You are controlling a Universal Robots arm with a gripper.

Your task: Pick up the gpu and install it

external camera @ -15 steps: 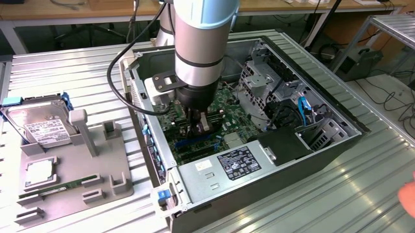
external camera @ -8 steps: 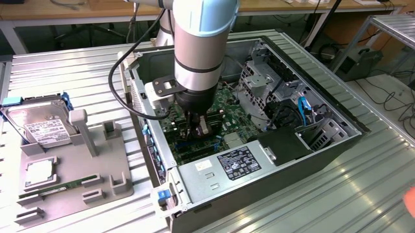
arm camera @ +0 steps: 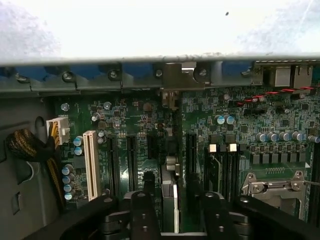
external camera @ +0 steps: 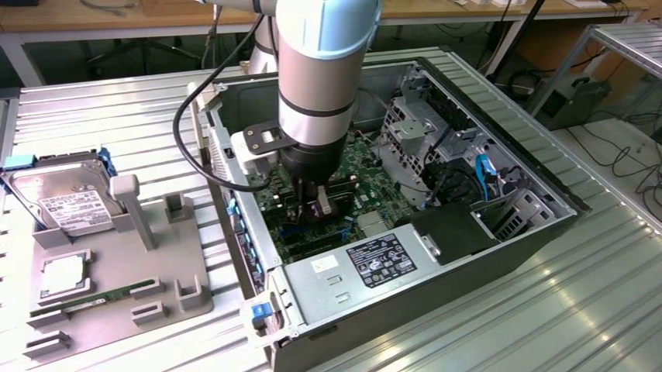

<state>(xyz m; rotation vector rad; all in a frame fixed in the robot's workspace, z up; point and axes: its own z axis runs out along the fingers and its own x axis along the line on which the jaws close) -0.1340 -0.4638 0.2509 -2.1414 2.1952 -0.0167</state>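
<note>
The open computer case point(external camera: 486, 232) lies on the ribbed metal worktop point(external camera: 579, 310) with the green motherboard point(external camera: 362, 163) exposed inside. The arm reaches down into it, the pincer point(arm camera: 175, 210) released, its fingers point(arm camera: 142, 212) standing apart on either side of the gpu point(arm camera: 170, 200). The gpu stands edge-on in a slot of the motherboard, its silver bracket point(arm camera: 172, 85) at the case's rear wall. Outside the case, a grey fixture tray point(external camera: 124, 271) holds a hard drive point(external camera: 67, 201) and a memory stick point(external camera: 104, 298). Drive cages crowd the case's far side.

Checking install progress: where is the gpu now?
The thin gpu card stands edge-on in a motherboard slot inside the open computer case, between the claw fingers.
</note>
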